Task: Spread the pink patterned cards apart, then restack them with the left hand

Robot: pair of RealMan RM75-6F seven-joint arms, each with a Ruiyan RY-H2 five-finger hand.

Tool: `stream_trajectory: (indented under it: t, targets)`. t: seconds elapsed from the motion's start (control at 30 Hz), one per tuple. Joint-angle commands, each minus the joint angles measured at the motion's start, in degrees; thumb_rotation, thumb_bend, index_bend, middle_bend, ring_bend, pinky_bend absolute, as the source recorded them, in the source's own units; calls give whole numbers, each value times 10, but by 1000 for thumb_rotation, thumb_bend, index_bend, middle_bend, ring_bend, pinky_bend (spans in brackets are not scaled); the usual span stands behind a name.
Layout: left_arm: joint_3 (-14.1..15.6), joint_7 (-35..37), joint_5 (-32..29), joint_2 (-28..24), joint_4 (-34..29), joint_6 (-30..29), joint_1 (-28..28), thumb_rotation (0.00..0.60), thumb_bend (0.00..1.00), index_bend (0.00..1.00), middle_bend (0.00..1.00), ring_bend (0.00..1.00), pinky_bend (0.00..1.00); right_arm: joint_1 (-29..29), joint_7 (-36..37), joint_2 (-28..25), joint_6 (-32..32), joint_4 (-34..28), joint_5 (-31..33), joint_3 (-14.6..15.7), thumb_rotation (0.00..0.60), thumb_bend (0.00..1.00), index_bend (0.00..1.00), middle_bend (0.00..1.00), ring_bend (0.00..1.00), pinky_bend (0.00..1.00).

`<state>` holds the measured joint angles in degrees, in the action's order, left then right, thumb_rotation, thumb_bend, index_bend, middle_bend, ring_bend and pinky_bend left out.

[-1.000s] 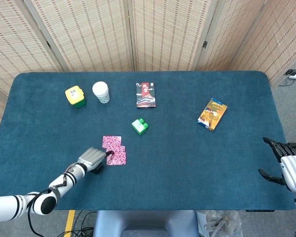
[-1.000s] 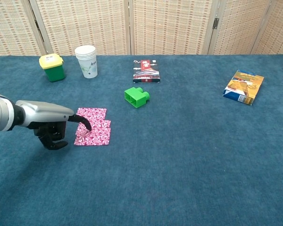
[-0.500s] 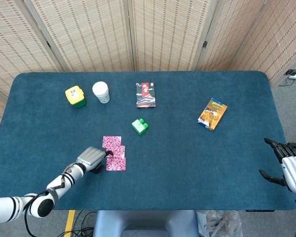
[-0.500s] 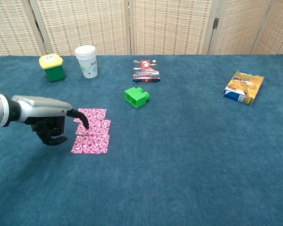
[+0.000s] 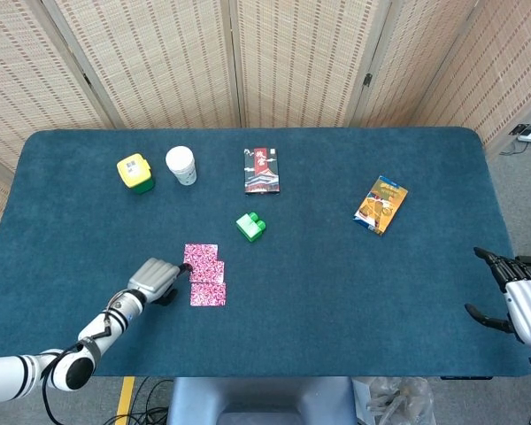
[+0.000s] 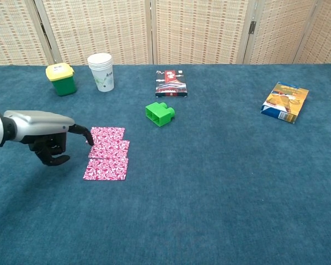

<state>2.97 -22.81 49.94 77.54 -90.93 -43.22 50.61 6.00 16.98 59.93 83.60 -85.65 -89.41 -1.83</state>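
A table covered in dark blue carpet-like cloth (image 5: 336,292) fills both views, backed by woven beige folding screens (image 5: 292,53). In the lower left of the frame, three pink patterned cards (image 5: 205,274) (image 6: 107,153) lie fanned in an overlapping column, the nearest one pulled mostly free. The robot's silver left hand (image 5: 156,278) (image 6: 44,135) sits just left of them, one dark fingertip (image 6: 88,136) extended to the edge of the upper cards, its other fingers curled under, holding nothing. At the lower right edge of the head view, the right hand (image 5: 518,299) hangs off the table with fingers spread, empty. Further back stand a yellow-lidded green tub (image 5: 135,173), a white paper cup (image 5: 181,166), a dark red printed packet (image 5: 262,170), a green toy block (image 5: 250,227) and an orange snack box (image 5: 380,204).
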Motion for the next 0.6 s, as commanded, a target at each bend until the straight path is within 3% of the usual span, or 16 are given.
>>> stream_trajectory:
  t: [0.03,0.6]
  targets:
    - [6,-2,-7,-4,1,2,-4,600,541,225,959,947,1000,1,1,1,-2,1,0,0,600,245,89,215,192,194]
    - [-4,-1,-9,17,5,17,5,600,541,225,959,947,1000,0,3,2,-3,6,4,-1,600,246,89,215,192,194]
